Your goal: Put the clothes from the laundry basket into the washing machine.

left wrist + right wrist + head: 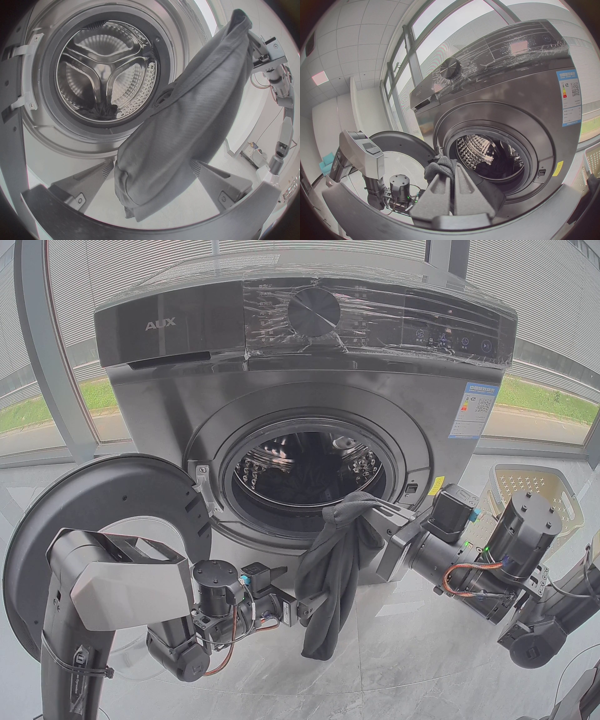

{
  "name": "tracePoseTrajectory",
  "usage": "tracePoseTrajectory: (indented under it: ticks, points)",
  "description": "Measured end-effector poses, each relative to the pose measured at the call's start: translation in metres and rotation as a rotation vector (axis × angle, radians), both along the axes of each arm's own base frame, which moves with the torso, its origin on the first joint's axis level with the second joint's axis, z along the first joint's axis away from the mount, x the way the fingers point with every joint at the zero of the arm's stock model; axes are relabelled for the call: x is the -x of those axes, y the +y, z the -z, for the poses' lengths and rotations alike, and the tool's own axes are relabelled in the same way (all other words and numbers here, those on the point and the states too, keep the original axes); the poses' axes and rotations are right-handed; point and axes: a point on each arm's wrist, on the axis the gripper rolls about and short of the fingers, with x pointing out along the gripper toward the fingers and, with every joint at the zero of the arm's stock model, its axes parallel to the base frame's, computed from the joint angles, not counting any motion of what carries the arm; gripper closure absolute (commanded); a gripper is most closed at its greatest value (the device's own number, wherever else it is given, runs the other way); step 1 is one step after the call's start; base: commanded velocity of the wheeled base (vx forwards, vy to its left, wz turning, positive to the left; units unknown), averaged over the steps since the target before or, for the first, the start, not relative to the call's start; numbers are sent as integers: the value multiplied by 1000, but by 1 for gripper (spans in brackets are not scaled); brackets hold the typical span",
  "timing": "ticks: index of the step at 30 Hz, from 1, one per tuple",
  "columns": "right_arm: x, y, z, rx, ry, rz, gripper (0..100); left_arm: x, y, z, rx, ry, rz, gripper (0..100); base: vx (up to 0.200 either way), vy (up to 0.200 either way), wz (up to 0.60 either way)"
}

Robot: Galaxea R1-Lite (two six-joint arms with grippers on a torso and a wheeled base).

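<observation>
- While the round door (94, 521) is swung wide open at 9 o'clock of the opening, the washing machine (300, 396) is seen facing the robot, with its drum (306, 471) exposed
- A grey garment (334, 571) is pinched at its upper end by the right gripper (375, 512), whose fingers (470, 190) are pressed together on the cloth; the hold is placed at about 4 o'clock on the rim of the opening, just outside it
- The rest of the garment is seen hanging straight down before the machine's lower front, towards the floor (406, 652)
- The left gripper (315, 604) is held low at 9 o'clock of the hanging cloth, its fingers (218, 184) spread wide, with the garment's lower part seen between them; whether the cloth is touched cannot be told
- A dark piece of clothing (100, 111) is seen lying at 6 o'clock inside the drum
- The laundry basket (531, 468) is set on the floor at 3 o'clock of the machine, beyond the right arm; its contents cannot be made out
</observation>
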Motion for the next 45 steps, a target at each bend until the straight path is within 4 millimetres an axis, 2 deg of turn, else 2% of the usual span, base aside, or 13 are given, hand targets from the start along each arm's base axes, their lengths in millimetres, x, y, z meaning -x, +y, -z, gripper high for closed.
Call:
tracePoseTrajectory:
  ticks: [2, 3, 13, 19, 23, 27, 34, 39, 45]
  points:
    - [0, 1, 0, -1, -1, -3, 100, -5, 0, 2, -1, -14, -6, 0, 0, 0, 0]
    - [1, 1, 0, -1, -1, -5, 100, -7, 0, 3, -3, -19, -8, 100, 0, 0, 0]
    - [2, 0, 2, 5, 6, -6, 100, -16, -1, 9, -8, -33, -25, 100, 0, 0, 0]
    - [1, -3, 6, 17, 19, 7, 100, -17, 4, 1, -3, -49, -40, 100, 0, 0, 0]
    - [-2, -9, 8, 27, 30, 32, 100, -13, 12, -18, 11, -73, -52, 100, 0, 0, 0]
    - [-7, -18, 12, 37, 45, 67, 100, 0, 21, -46, 32, -106, -60, 100, 0, 0, 0]
    - [-5, -34, 20, 9, 61, 97, 100, 42, 47, -99, 73, -168, -67, 100, 0, 0, 0]
    - [2, -47, 30, 8, 91, 91, 100, 74, 65, -123, 90, -205, -65, 100, 0, 0, 0]
    - [-1, -53, 38, 16, 116, 111, 100, 86, 75, -140, 108, -263, -89, 100, 0, 0, 0]
